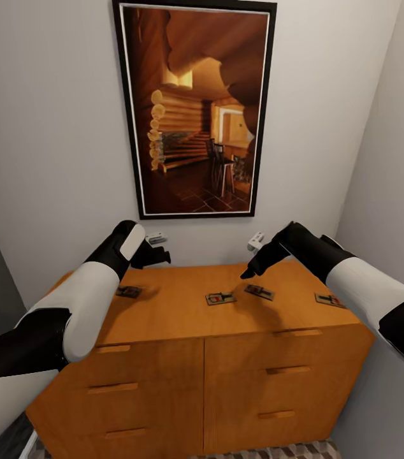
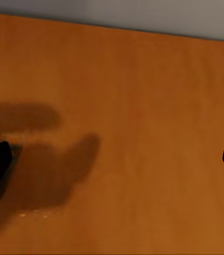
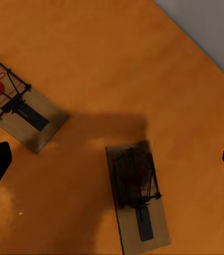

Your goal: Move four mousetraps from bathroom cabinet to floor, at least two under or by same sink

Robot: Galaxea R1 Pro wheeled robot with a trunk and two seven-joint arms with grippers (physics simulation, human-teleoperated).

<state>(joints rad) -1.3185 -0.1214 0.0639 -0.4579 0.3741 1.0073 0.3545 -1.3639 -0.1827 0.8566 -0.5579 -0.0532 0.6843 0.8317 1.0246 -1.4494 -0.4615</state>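
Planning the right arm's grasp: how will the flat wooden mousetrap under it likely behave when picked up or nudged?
The flat brown wooden mousetrap with dark wire parts looks like a stiff slab, so it probably won't flex. Lying flat on the smooth orange-brown wooden cabinet top, it would likely slide rather than tip or roll. Being thin, it probably offers the open right end effector little edge, and the wire may snag.

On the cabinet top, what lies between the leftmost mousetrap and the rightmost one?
Between leftmost mousetrap and rightmost mousetrap, the head view shows two more mousetraps on the cabinet.

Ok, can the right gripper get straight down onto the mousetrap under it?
Probably yes: the right gripper hangs open over the mousetrap on the cabinet top, nothing lying between.
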